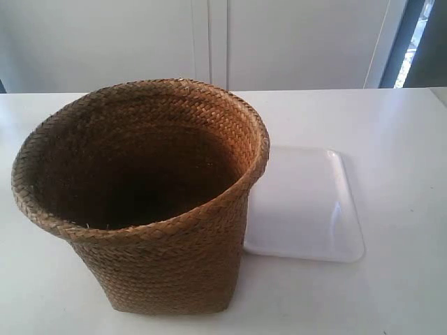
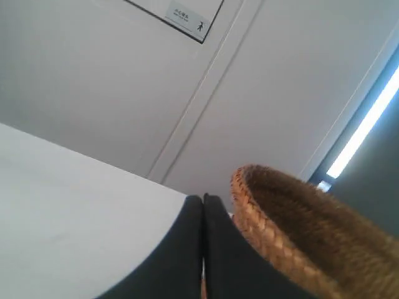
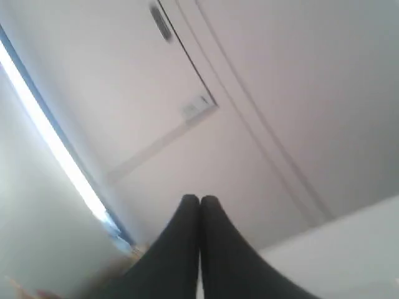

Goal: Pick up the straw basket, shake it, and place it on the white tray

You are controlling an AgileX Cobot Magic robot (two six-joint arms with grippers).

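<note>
Table (image 1: 391, 139): It is big, white and flat. It fills most of the exterior view, from the middle down to the bottom edge. A bit of it also shows in the left wrist view (image 2: 75, 205) and the right wrist view (image 3: 349, 249).
Wall (image 1: 105, 42): It is pale, with long straight lines, and runs across the top of the exterior view behind the table.
Straw basket (image 1: 140, 202): It is brown and braided, with a wide round top and a dark inside. It stands on the table, left of the middle of the exterior view. It is not on the tray. Its rim (image 2: 293, 230) shows just beside the left pincer in the left wrist view.
White tray (image 1: 307, 206): It is flat and shiny and lies on the table, right of the middle of the exterior view. It is just beside the basket. The basket's rim hides its left edge, so I cannot tell if they touch.
Left pincer (image 2: 202, 202): Its two dark fingers are pressed together and hold nothing.
Right pincer (image 3: 199, 202): Its two dark fingers are pressed together too and hold nothing.
Sign (image 2: 187, 15): It is a tiny white label on the wall, too small to read.
</note>
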